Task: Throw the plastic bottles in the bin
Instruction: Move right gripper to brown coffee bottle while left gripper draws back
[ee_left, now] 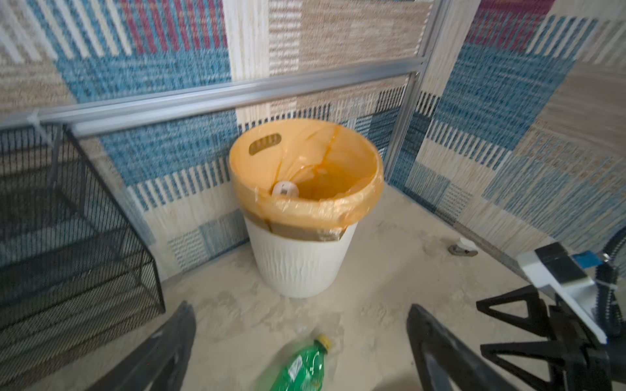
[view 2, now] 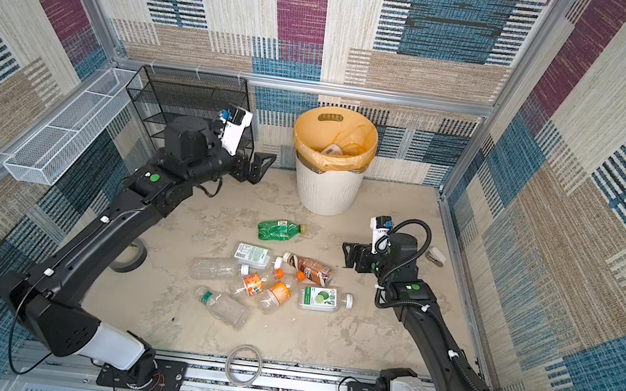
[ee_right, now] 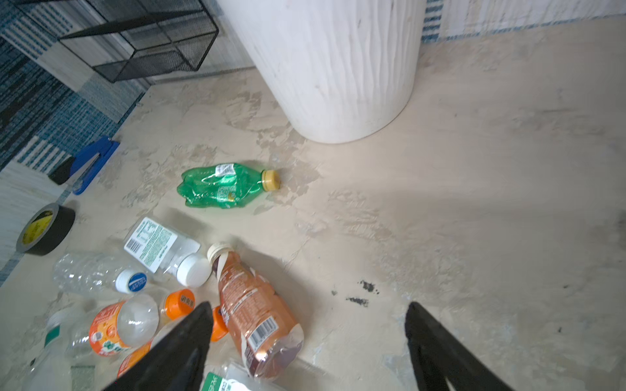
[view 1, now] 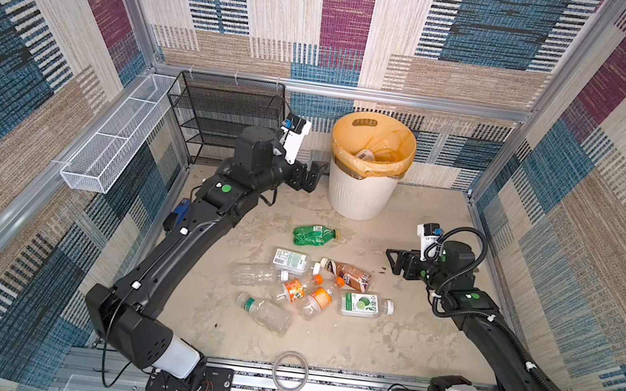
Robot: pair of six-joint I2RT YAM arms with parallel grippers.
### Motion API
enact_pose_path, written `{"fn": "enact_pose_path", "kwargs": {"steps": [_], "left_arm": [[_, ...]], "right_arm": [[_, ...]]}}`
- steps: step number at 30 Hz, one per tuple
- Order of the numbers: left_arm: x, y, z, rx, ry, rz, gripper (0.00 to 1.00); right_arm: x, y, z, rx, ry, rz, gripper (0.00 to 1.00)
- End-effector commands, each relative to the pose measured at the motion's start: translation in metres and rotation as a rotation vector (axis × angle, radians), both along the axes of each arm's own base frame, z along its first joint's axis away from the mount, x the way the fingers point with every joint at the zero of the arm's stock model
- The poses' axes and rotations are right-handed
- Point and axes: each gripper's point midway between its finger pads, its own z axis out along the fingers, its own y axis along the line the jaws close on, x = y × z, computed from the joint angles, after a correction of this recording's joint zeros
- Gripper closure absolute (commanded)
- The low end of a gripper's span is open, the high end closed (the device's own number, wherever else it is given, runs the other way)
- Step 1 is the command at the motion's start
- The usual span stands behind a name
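Not much can be ticked off yet. Only one pale bottle (ee_left: 285,189) can be made out inside the bin (view 1: 361,199), resting against the orange-yellow bag (view 1: 370,163), and anything deeper is hidden.

Eight plastic bottles are counted out on the table (view 1: 428,340). The crushed green bottle (view 1: 313,235) lies on its own, nearest the bin. The other seven are bunched together further from it, with the brown-labelled bottle (view 1: 348,274) at the cluster's edge.

The left gripper (view 1: 314,175) is held just beside the bin's wall, jaws apart and nothing between them. The right gripper (view 1: 394,261) is hung low near the brown-labelled bottle, and it's spread and empty too.

So most of the job is judged to be left — nothing is being carried right now, and every bottle on the table has yet to be picked up and dropped in.
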Motion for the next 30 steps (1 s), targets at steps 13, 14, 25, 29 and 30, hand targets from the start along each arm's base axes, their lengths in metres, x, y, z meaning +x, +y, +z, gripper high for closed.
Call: {"fn": "enact_pose_path", "kwargs": {"steps": [13,14,25,29,30], "left_arm": [[-0.032,0.047,-0.103,0.005,0.177,0.023,0.05],[-0.031,0.046,-0.104,0.006,0.183,0.018,0.05],[-0.030,0.045,-0.117,0.020,0.219,0.013,0.06],[-0.030,0.047,-0.118,0.027,0.221,0.020,0.07],[-0.030,0.046,-0.119,0.027,0.223,0.020,0.07]], "right_arm": [[0.012,0.062,-0.046,-0.245,0.176,0.282,0.14],[0.015,0.062,-0.051,-0.294,0.190,0.277,0.15],[0.019,0.093,-0.071,-0.434,0.213,0.428,0.16],[0.013,0.099,-0.088,-0.469,0.234,0.453,0.16],[0.013,0.098,-0.091,-0.476,0.236,0.449,0.16]]}}
